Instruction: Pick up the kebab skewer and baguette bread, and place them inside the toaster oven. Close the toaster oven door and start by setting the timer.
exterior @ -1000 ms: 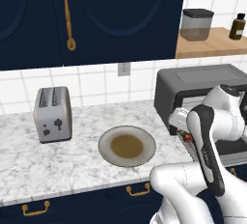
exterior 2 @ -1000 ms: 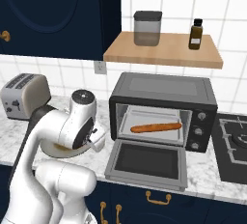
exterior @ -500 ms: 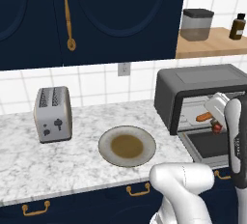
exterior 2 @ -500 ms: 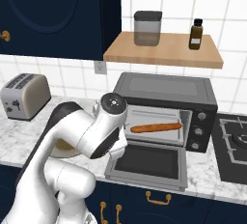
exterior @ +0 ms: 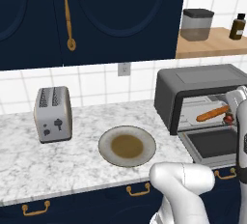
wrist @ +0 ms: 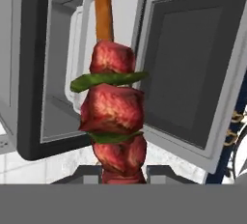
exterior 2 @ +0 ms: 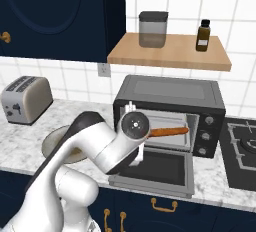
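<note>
My gripper (wrist: 123,174) is shut on the kebab skewer (wrist: 113,109), whose red meat chunks and green slices stand up right before the hand camera. Beyond it gapes the toaster oven (wrist: 58,73), dark grey and boxy (exterior 2: 170,92) (exterior: 198,85). The baguette bread (wrist: 102,8) lies inside on the light-grey tray, an orange-brown finger (exterior 2: 169,132) (exterior: 212,114). The toaster oven door (exterior 2: 155,168) (exterior: 212,143) (wrist: 193,68) hangs fully open, flat out in front. My wrist hovers over the door's left part, close to the oven mouth.
An empty plate (exterior: 127,146) with a brown centre sits on the marble counter left of the oven. The silver toaster (exterior: 53,113) stands farther left. A wooden shelf (exterior 2: 170,51) with a canister and a bottle hangs above the oven. A stovetop (exterior 2: 245,148) lies to its right.
The arm has swung right from beside the oven's left front corner to the front of the open oven, carrying the skewer. The baguette and the door have stayed put.
</note>
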